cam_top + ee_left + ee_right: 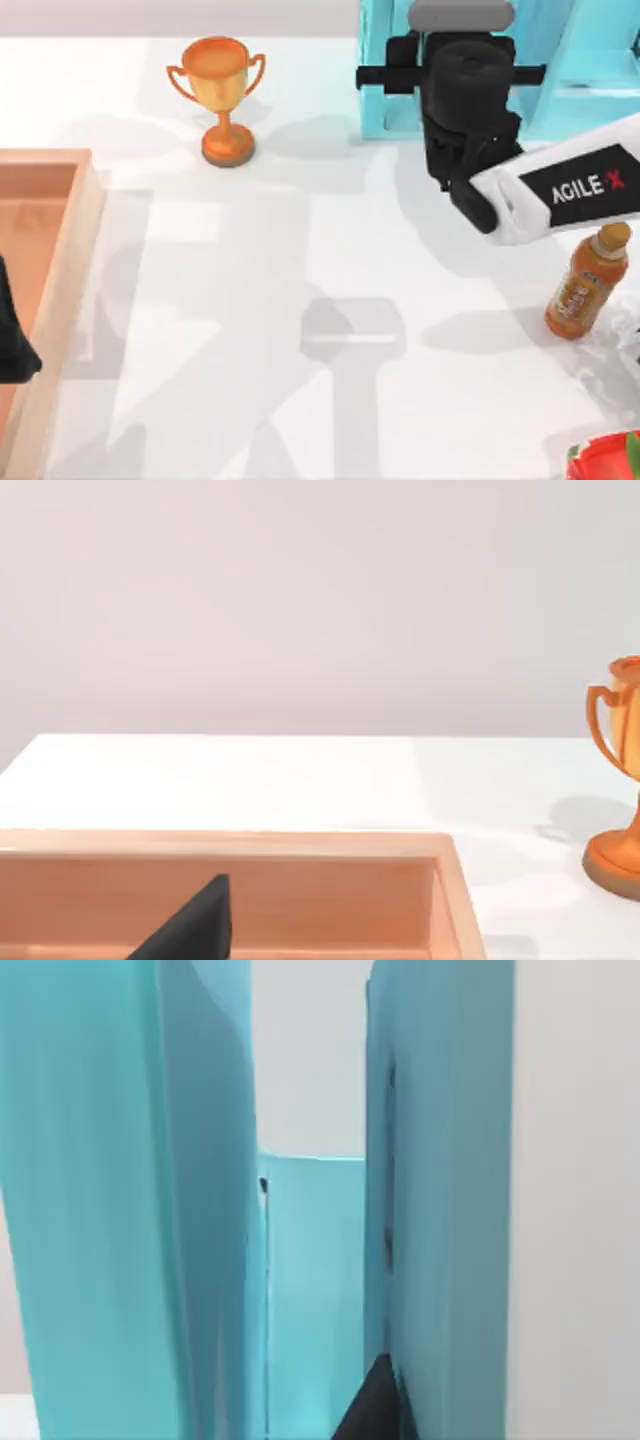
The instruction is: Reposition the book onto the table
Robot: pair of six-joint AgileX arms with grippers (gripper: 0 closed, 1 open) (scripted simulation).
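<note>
Light-blue shelf unit point(385, 90), orange trophy point(222, 85)

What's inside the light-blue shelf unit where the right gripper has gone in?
In the right wrist view, teal upright panels flank a narrow gap. From above, the right arm covers the shelf unit's opening, so whether the book is there cannot be told.

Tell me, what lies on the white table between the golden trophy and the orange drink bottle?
Nothing: in the top view, bare white table with shadows separates the golden trophy from the orange drink bottle.
</note>
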